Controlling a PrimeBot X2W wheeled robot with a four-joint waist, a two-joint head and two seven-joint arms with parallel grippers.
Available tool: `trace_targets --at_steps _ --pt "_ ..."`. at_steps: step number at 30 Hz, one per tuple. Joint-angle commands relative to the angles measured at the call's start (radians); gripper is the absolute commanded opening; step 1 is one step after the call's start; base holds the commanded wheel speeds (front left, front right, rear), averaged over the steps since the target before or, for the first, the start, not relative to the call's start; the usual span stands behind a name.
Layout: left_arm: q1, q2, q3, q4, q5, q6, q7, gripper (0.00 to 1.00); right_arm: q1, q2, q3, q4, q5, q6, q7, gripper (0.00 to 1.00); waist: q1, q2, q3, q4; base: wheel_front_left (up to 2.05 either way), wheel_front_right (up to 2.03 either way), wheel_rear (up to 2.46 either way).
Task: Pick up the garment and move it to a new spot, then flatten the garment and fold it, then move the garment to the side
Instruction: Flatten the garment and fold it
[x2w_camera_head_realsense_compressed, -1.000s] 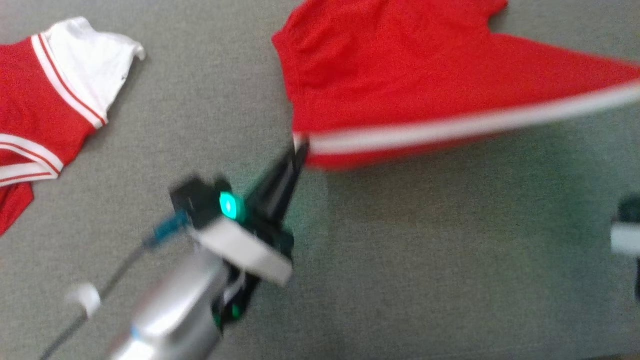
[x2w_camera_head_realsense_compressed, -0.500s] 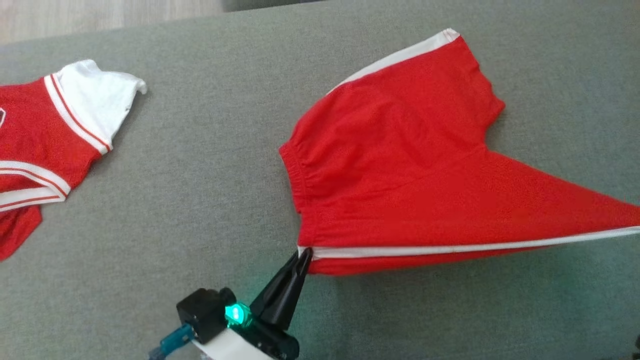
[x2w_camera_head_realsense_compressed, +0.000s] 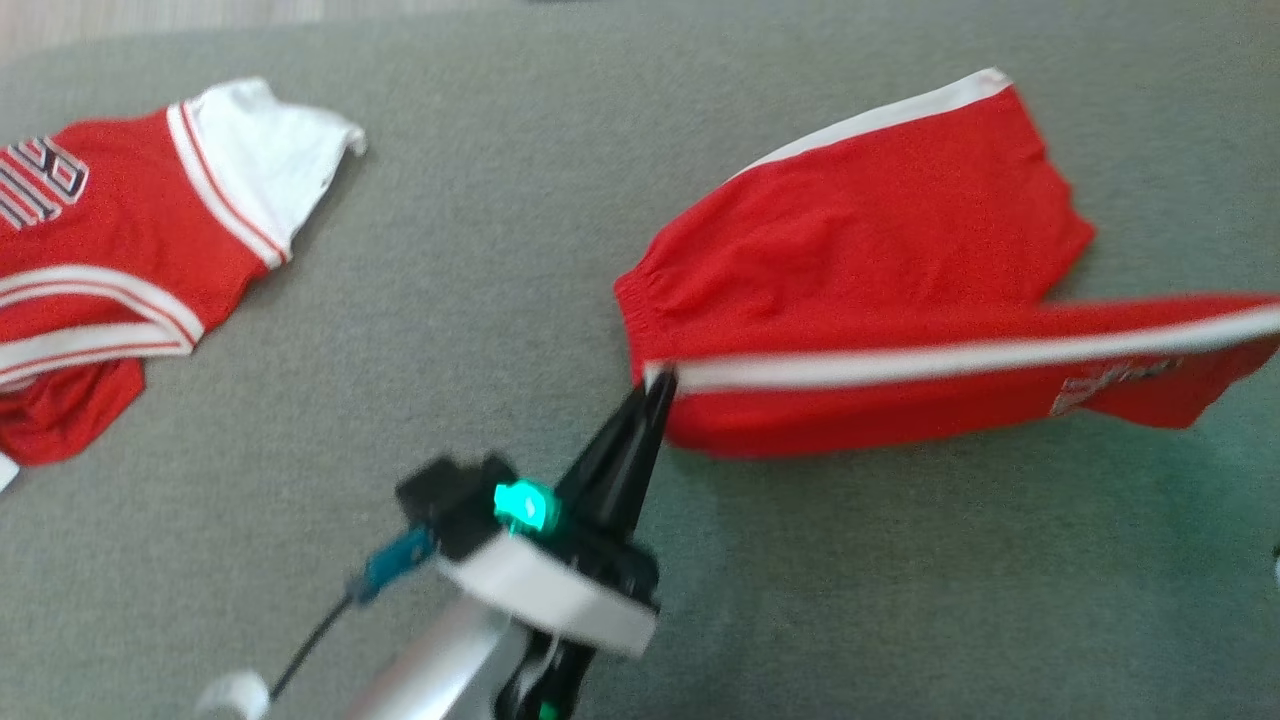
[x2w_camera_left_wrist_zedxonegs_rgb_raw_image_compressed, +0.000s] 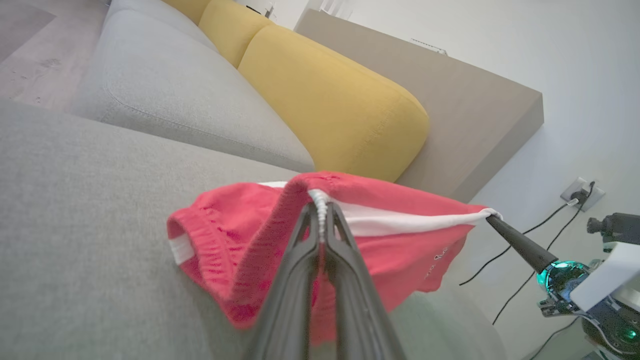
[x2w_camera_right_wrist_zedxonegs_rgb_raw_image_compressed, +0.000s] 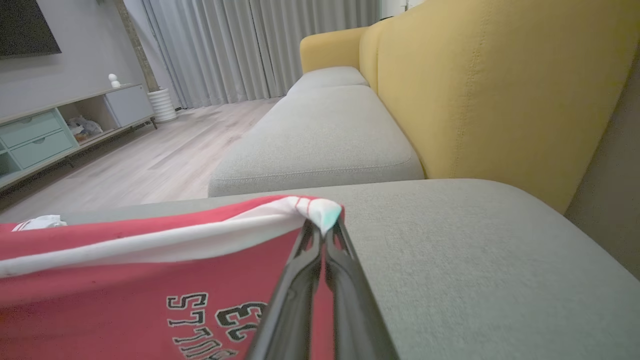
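The garment (x2w_camera_head_realsense_compressed: 860, 240) is a pair of red shorts with a white side stripe, lying partly on the grey sofa seat. My left gripper (x2w_camera_head_realsense_compressed: 660, 385) is shut on the waistband corner at the stripe's end, seen close in the left wrist view (x2w_camera_left_wrist_zedxonegs_rgb_raw_image_compressed: 320, 207). My right gripper (x2w_camera_right_wrist_zedxonegs_rgb_raw_image_compressed: 322, 225) is shut on the stripe's other end at the leg hem, and its dark tip also appears in the left wrist view (x2w_camera_left_wrist_zedxonegs_rgb_raw_image_compressed: 492, 216). The striped edge is stretched taut and lifted between the two grippers. The rest of the garment (x2w_camera_left_wrist_zedxonegs_rgb_raw_image_compressed: 220, 235) hangs down to the seat, and black print shows on the garment (x2w_camera_right_wrist_zedxonegs_rgb_raw_image_compressed: 125, 280).
A red and white jersey (x2w_camera_head_realsense_compressed: 120, 250) lies crumpled at the seat's left. The grey seat (x2w_camera_head_realsense_compressed: 480, 260) stretches between the two garments. Yellow back cushions (x2w_camera_left_wrist_zedxonegs_rgb_raw_image_compressed: 330, 100) rise behind. A wall socket with cables (x2w_camera_left_wrist_zedxonegs_rgb_raw_image_compressed: 580, 192) and a low cabinet (x2w_camera_right_wrist_zedxonegs_rgb_raw_image_compressed: 50, 130) stand beyond.
The head view has shifted. Both grippers keep their hold, and the striped edge stays taut. The leg end on the right now hangs lifted with its print showing.
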Motion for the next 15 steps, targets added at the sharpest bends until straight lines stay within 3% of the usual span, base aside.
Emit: trace_targets --at_steps 1,15 --pt "-0.038 -0.001 0.025 -0.025 -0.005 0.002 -0.005 0.0 -0.023 -0.049 0.008 -0.024 0.008 -0.001 0.003 0.0 -0.0001 -0.0001 0.027 0.023 0.0 0.0 0.0" --pt "-0.32 -0.054 -0.023 0.115 -0.09 0.001 -0.005 0.0 -0.418 -0.24 0.18 0.177 0.116 -0.001 0.1 0.0 -0.0001 -0.0001 0.176 0.1 0.0 0.0 0.0"
